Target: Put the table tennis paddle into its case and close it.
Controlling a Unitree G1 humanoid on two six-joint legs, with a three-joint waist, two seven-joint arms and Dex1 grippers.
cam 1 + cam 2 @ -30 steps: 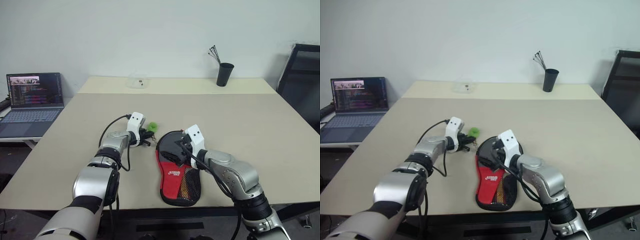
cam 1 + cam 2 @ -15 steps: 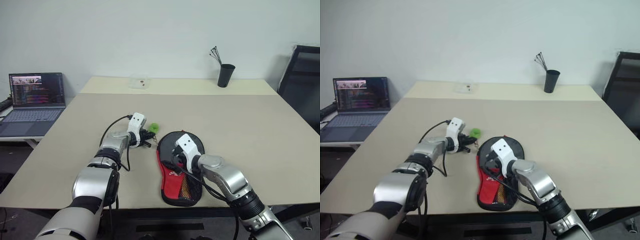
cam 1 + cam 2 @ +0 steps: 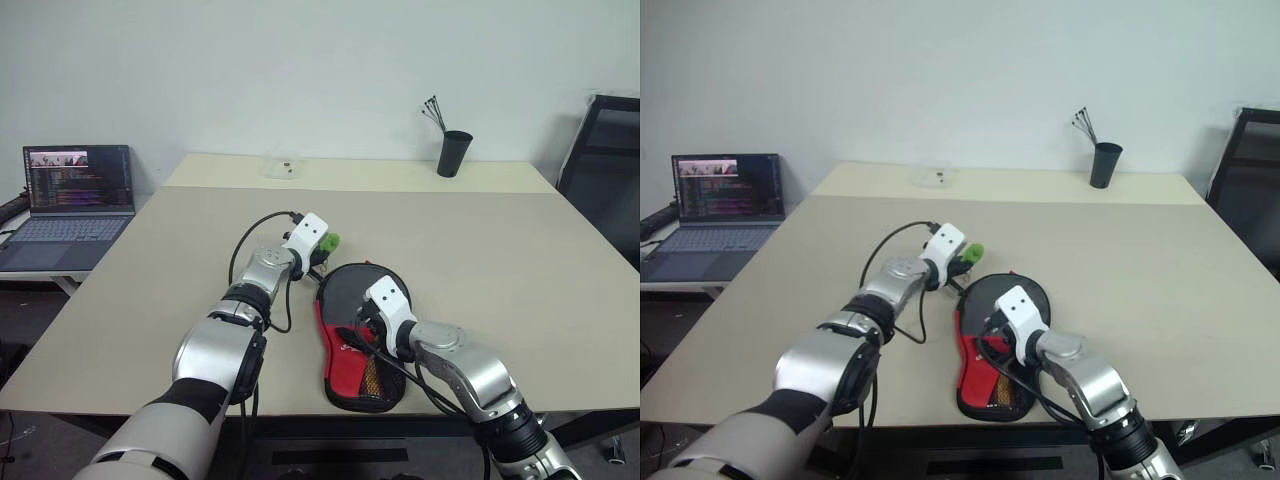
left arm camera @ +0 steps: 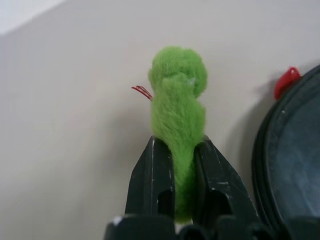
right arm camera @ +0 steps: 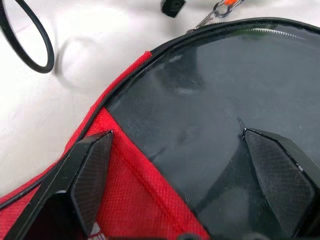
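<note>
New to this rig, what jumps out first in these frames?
The bright green ball charm, pinched in the shut left tool just beyond the case's round end. Next, the black and red case lying near the table's front edge, with the right tool wide open over it. A lit laptop sits off to the left.

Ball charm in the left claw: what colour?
Bright green and fuzzy; the ball charm shows best in the left wrist view.

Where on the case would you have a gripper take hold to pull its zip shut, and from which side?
Grip the green ball charm: soft, raised off the table, and corded to the case at its round end. Come in from the robot's left, as the left gripper has, pinching its lower part.
</note>
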